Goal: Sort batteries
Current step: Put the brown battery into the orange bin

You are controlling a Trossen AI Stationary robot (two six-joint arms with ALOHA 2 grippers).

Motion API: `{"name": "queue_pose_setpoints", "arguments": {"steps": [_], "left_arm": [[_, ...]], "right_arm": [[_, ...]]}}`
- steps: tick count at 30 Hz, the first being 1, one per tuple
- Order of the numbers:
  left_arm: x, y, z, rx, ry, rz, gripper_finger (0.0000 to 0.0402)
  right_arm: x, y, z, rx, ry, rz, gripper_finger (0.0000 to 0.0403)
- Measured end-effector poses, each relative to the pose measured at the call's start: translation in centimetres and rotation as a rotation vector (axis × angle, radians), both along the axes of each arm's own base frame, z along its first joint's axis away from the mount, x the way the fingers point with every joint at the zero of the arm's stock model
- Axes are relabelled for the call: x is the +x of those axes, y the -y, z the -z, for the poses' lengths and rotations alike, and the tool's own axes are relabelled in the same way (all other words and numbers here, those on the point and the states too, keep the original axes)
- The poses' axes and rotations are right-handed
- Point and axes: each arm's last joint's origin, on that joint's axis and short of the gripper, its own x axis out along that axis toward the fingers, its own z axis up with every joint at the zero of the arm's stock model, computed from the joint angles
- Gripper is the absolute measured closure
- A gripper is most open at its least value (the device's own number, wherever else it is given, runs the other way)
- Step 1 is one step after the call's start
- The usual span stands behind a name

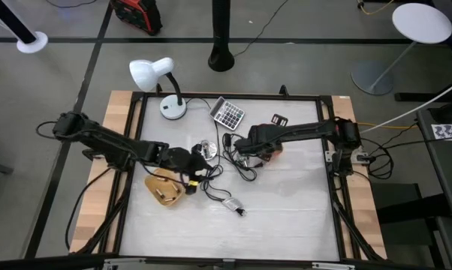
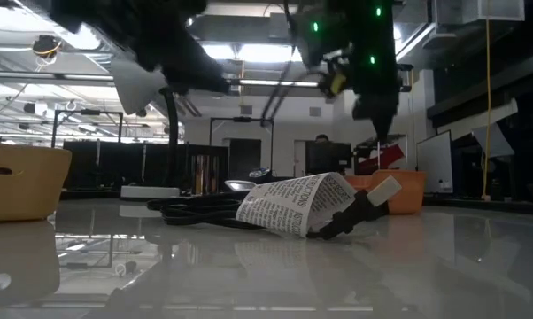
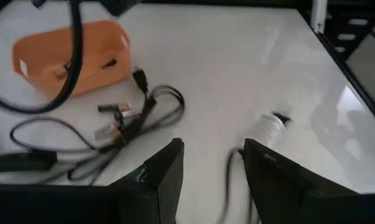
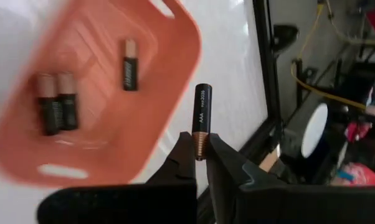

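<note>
An AAA battery (image 4: 202, 112) is clamped by its copper end in the right end effector (image 4: 201, 155), above the orange bin (image 4: 94, 99) toward three o'clock on the worktop (image 1: 286, 210). Three batteries (image 4: 56, 102) are already lying inside, so a drop is judged next, calling for centring over the bin. The left end effector (image 3: 209, 171) is held released near loose batteries (image 3: 116, 109) among cables (image 3: 81, 155).

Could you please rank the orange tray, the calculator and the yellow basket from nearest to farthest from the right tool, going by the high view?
1. orange tray, right beside the right tool, mid-table.
2. calculator, towards the table's back edge.
3. yellow basket, on the table's left half.
</note>
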Motion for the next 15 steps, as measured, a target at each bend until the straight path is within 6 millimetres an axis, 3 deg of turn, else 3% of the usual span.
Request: {"name": "queue_pose_setpoints", "arguments": {"steps": [6,15], "left_arm": [[2.1,-1.0,1.7,0.013,0.042,-0.037,0.0244],[4.5,-2.7,4.0,0.005,0.109,-0.097,0.0244]], "right_arm": [[-0.8,1.9,1.5,0.026,-0.053,0.035,0.0391],[0.9,2.8,2.2,0.214,0.089,-0.033,0.0391]]}}
